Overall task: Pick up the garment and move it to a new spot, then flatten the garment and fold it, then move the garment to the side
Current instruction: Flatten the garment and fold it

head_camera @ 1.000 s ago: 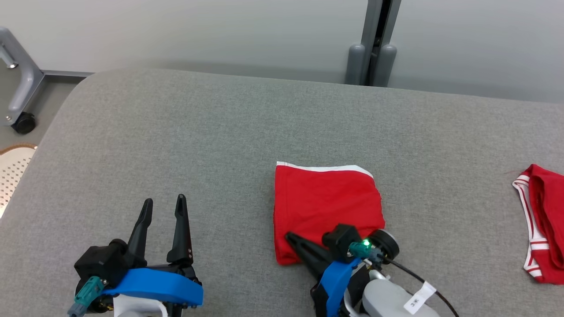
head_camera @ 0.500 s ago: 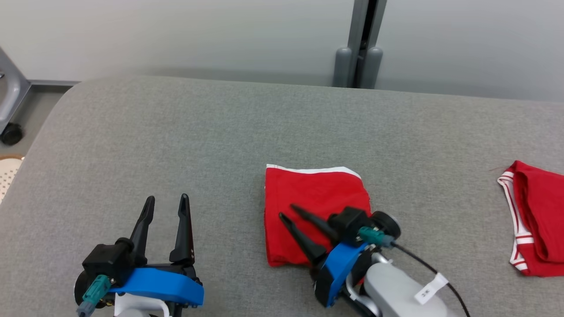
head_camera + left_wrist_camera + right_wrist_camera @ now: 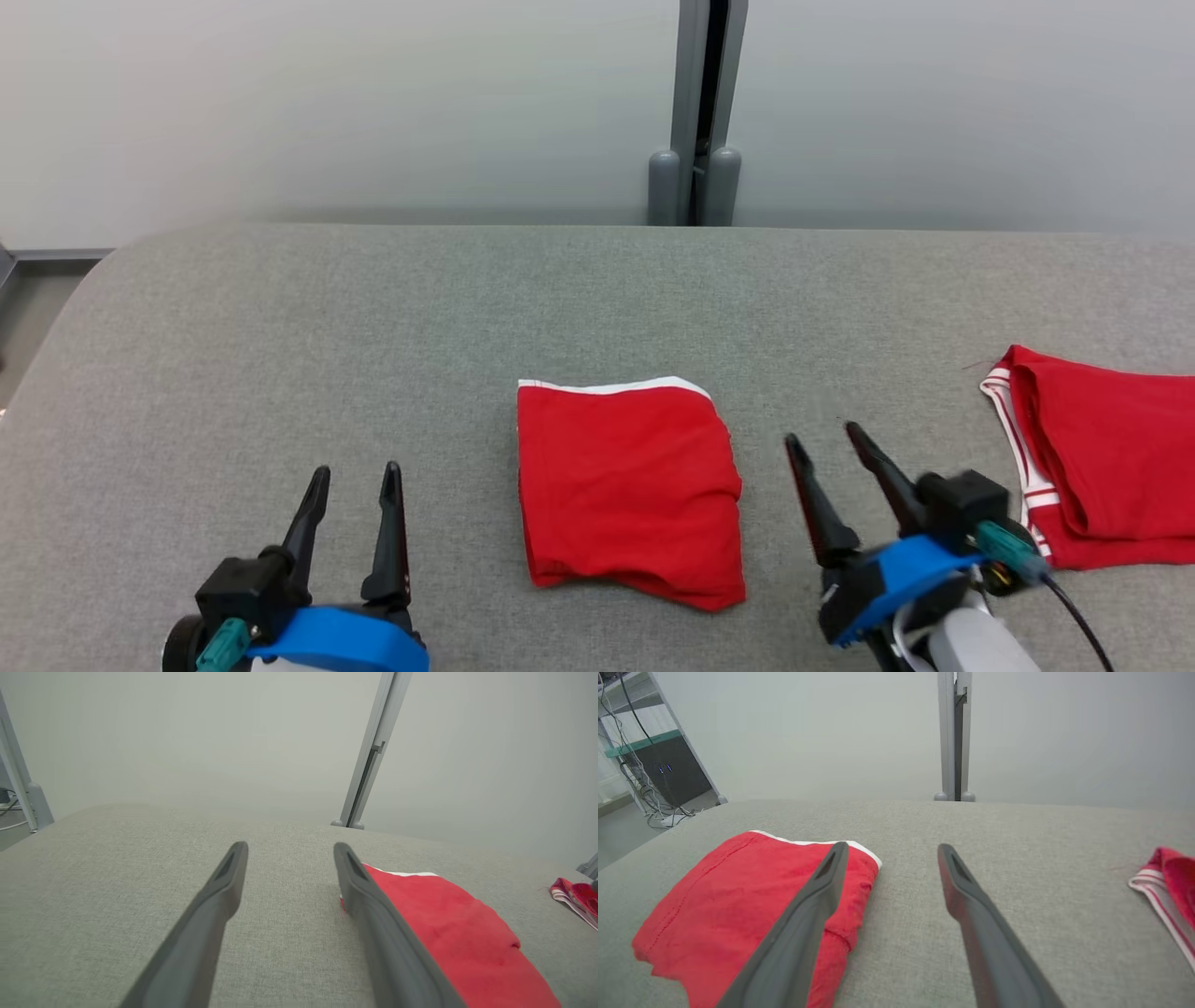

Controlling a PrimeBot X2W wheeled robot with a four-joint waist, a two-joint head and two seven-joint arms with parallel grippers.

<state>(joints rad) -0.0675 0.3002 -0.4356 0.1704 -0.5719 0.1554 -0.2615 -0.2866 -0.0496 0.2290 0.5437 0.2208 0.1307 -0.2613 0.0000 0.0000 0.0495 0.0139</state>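
The head view looks forward and down from above the table [image 3: 373, 327], taking in its far edge, the wall [image 3: 280, 93] and a post [image 3: 695, 112]. Each wrist view sits low and close over the table, looking along its own fingers [image 3: 223, 891] toward that wall and post. All three share the garment [image 3: 630, 485]. The second garment [image 3: 1102, 457] probably also shows, small, at the left wrist view's right edge.

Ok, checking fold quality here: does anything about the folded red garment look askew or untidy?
Slightly: the folded garment lies flat, but its near edge slants and its right side bulges unevenly.
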